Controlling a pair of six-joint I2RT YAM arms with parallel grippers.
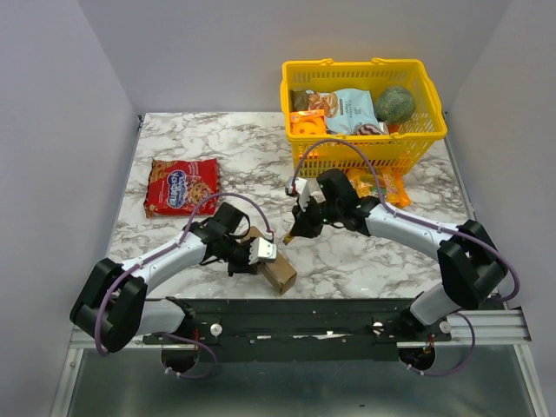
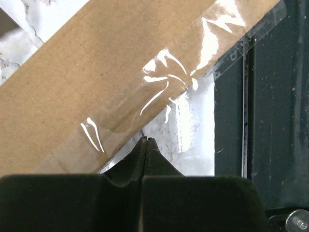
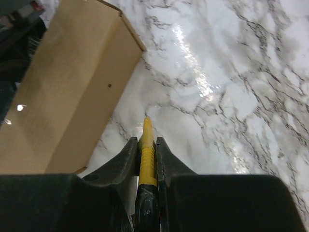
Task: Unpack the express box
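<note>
The express box (image 1: pixel 281 274) is a small brown cardboard box lying near the table's front edge. In the left wrist view it (image 2: pixel 72 82) fills the upper left, with a strip of clear tape (image 2: pixel 193 63) running past its edge. My left gripper (image 1: pixel 259 259) is at the box's near-left side; its jaws (image 2: pixel 146 140) are shut with nothing visible between them, the tips just below the tape's edge. My right gripper (image 1: pixel 298 229) is just beyond the box and is shut on a yellow pointed tool (image 3: pixel 147 140) with a black handle. Its tip points at the marble beside the box (image 3: pixel 63 92).
A yellow plastic basket (image 1: pixel 430 95) of snacks stands at the back right, with an orange packet (image 1: pixel 388 184) in front of it. A red snack bag (image 1: pixel 181 186) lies at the left. The dark front rail (image 2: pixel 270 121) lies just beyond the table's edge, close to the box.
</note>
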